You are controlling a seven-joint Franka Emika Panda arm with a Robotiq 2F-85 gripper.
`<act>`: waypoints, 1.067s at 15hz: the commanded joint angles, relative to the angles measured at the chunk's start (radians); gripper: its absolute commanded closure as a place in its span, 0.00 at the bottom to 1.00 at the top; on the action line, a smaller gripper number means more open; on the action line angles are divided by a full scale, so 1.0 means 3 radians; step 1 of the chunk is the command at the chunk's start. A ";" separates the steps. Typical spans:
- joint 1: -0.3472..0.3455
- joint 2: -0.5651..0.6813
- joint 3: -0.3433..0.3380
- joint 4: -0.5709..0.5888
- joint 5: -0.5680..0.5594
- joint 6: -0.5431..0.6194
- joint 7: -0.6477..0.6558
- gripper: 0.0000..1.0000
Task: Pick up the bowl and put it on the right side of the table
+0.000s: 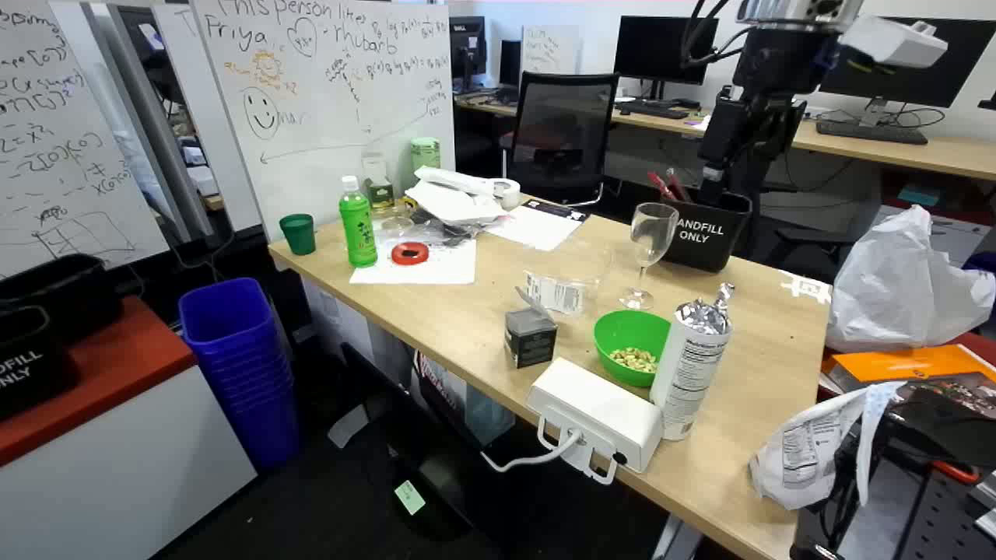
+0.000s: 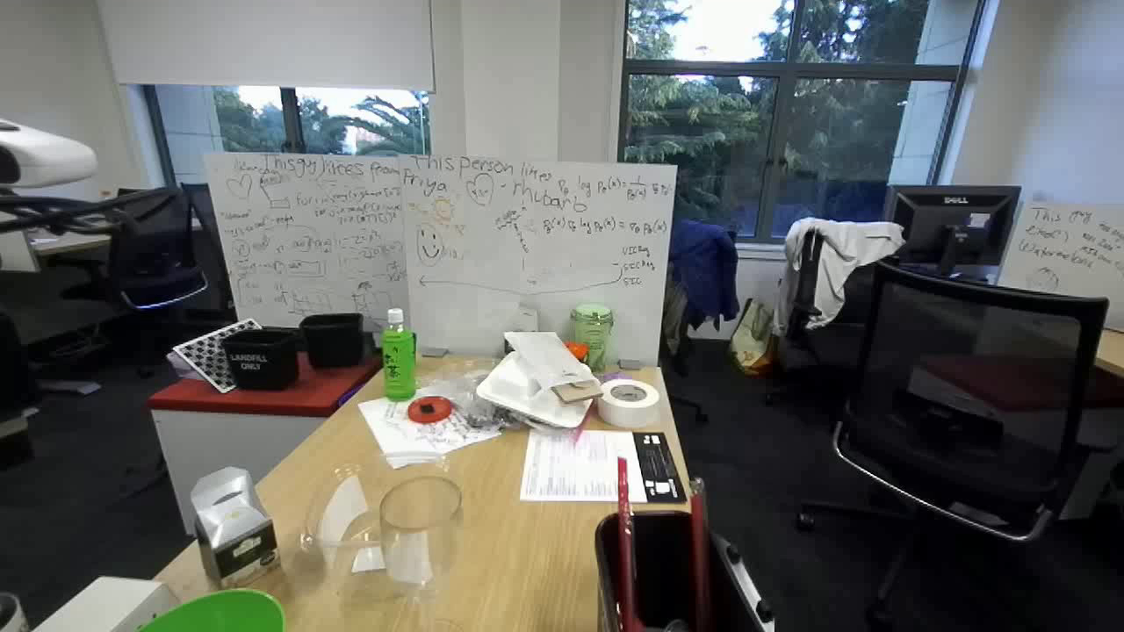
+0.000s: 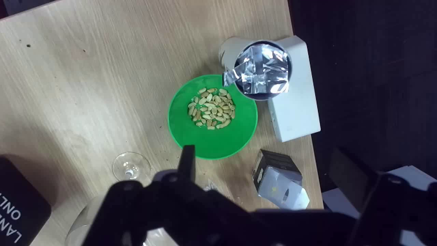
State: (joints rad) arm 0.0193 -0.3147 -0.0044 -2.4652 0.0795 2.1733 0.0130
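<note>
Grasping and placing both remain, we judge: the black two-fingered pincer (image 3: 268, 167) hangs spread, unloaded; the translucent plastic bowl (image 1: 560, 292) (if we identify rightly) lies on the light-wood tabletop (image 1: 766, 369).

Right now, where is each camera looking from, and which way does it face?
Wrist view: on the arm, facing down at peanuts in a green bowl; the open pincer shows along the bottom.
An exterior view: raised beside the table, facing down across it; arm and pincer top right.
An exterior view: opposite the whiteboards, facing them along the table; a white housing at left, possibly the robot's.
Both exterior views share the whiteboards and tea bottle.
</note>
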 commanded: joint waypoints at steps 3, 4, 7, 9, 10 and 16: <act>-0.0009 0.0000 0.0008 0.0004 0.0002 -0.0007 -0.0003 0.00; -0.0009 0.0000 0.0008 0.0004 0.0002 -0.0007 -0.0003 0.00; -0.0005 0.0038 0.0017 0.0026 0.0014 0.0008 0.0029 0.00; -0.0006 0.0156 0.0066 0.0085 0.0060 0.0157 0.0254 0.00; 0.0003 0.0208 0.0082 0.0121 0.0086 0.0201 0.0345 0.00; -0.0006 0.0763 0.0154 0.0531 0.0212 0.0415 0.1045 0.00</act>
State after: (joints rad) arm 0.0288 -0.1818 0.0367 -2.3784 0.1148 2.2851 0.2449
